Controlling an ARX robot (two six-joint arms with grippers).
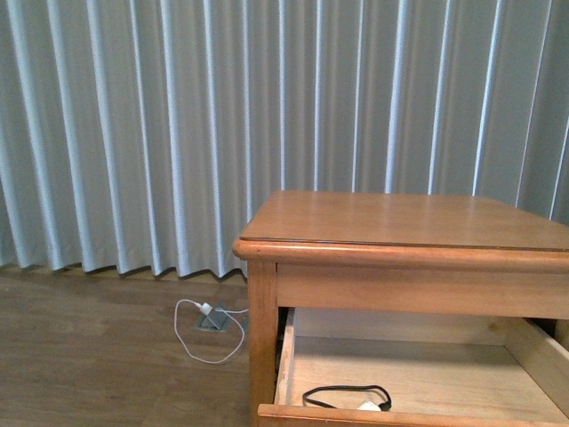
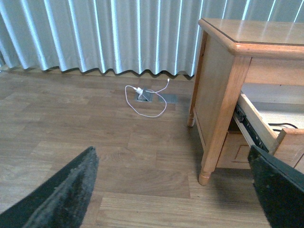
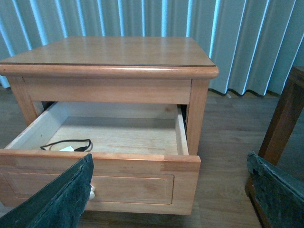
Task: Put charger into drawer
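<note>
The drawer [image 1: 418, 416] of the honey-brown bedside table [image 1: 400, 222] stands pulled open. The charger [image 1: 367, 406], a small white block with a thin black cable, lies inside on the pale wood floor near the front. In the right wrist view it lies at one front corner [image 3: 67, 148] of the drawer [image 3: 142, 187], and the pale round knob [image 3: 92, 192] peeps out beside one finger. My right gripper [image 3: 168, 159] is open and empty in front of the drawer. My left gripper [image 2: 171, 152] is open and empty over the floor beside the table; the drawer's side [image 2: 256, 129] shows there.
A thin white looped cable [image 1: 210, 338] with a small grey box [image 1: 214, 319] lies on the wooden floor by the curtains, also in the left wrist view [image 2: 145, 100]. A dark wooden furniture leg [image 3: 284, 118] stands close beside my right gripper.
</note>
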